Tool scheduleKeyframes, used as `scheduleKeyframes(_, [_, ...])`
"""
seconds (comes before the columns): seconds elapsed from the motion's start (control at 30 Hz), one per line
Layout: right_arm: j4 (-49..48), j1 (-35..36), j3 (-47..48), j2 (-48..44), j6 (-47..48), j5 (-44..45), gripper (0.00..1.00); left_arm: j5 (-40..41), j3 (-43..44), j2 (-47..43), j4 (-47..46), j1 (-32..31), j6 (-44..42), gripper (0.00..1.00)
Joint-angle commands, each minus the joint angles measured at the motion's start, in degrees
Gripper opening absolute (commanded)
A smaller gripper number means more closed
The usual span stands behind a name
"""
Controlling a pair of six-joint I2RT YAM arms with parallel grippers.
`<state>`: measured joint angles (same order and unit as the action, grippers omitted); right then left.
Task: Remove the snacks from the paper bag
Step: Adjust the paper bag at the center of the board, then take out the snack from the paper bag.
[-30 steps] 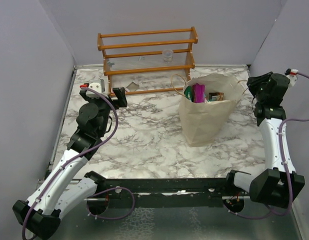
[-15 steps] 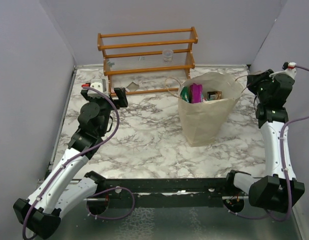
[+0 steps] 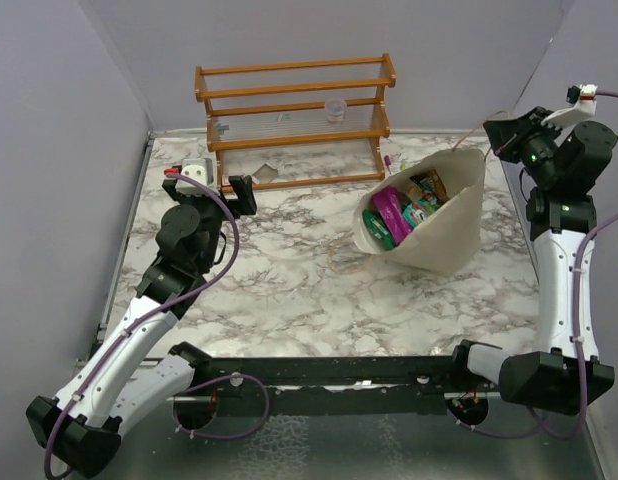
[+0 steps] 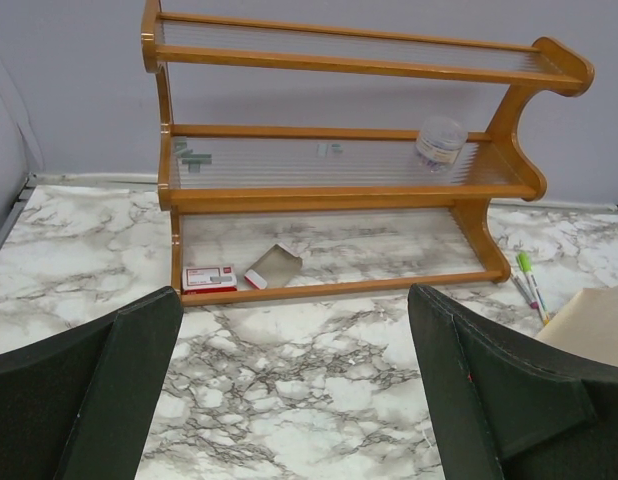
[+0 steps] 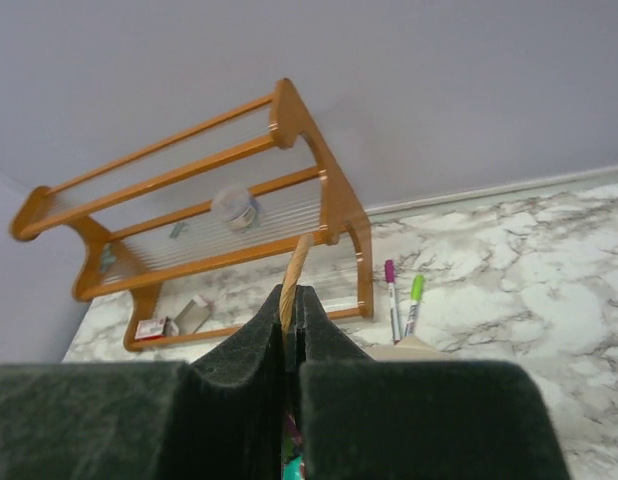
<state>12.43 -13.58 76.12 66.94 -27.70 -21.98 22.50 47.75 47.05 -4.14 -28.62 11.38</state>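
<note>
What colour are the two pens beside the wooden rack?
Magenta pen and lime-green pen; clearest in the right wrist view.

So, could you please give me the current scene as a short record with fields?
bag: paper bag tilted, open mouth facing the left arm's side
contents: snacks all inside the bag, purple and green ones showing; none on the table
right gripper: raised, shut on the bag's tan handle
left gripper: open, empty, facing the wooden rack
other: two pens beside the rack

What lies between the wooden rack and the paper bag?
Two pens lie there, close to the wooden rack and the paper bag; the left wrist view shows them.
</note>
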Motion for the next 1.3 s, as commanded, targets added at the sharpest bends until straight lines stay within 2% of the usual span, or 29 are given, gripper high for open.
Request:
scheduleKeyframes(0.0, [-8.7,-0.6,2.5,-0.6,-1.3,-15.6,0.02,0.0,-0.4,-0.7,-1.3,-0.2,-0.6,0.99])
scheduleKeyframes(0.17, [-15.6,0.5,-3.8,-2.2,-6.3,-34.2,0.02,-0.9,-0.3,-0.7,-1.3,-0.2,-0.6,0.99])
scheduleKeyframes(0.4, [-13.1,6.2,-6.1,-5.7,-3.2,-34.7,0.02,-9.4,0.2,0.7,-1.9,-0.2,1.2,0.99])
scheduleKeyframes(0.57, [-15.4,8.5,-6.3,-4.9,-4.5,-37.0,0.02,-21.3,2.2,3.5,-1.5,-0.2,4.4,0.99])
scheduleKeyframes(0.67, [-11.6,8.6,-5.2,-4.6,-2.1,-36.4,0.02,-32.7,3.5,5.6,-2.4,-0.2,8.7,0.96])
scheduleKeyframes(0.77, [-10.6,8.8,-5.6,-5.1,-1.3,-36.5,0.02,-44.4,3.3,7.6,-7.1,-0.4,16.0,0.96])
scheduleKeyframes(0.83, [-12.2,9.0,-7.6,-6.2,-2.5,-36.8,0.02,-48.2,2.7,8.4,-10.8,-1.5,20.6,0.96])
scheduleKeyframes(0.97, [-11.5,9.1,-10.9,-8.5,-1.8,-35.6,0.02,-46.0,2.8,10.4,-12.6,-7.3,23.4,0.96])
scheduleKeyframes(1.13, [-10.7,9.0,-14.6,-11.7,-2.5,-34.0,0.03,-36.8,6.0,17.0,-9.9,-18.0,22.0,0.93])
scheduleKeyframes(1.27, [-7.6,9.0,-15.3,-14.4,-2.2,-29.8,0.03,-26.6,7.9,21.9,-8.8,-24.4,24.1,0.81])
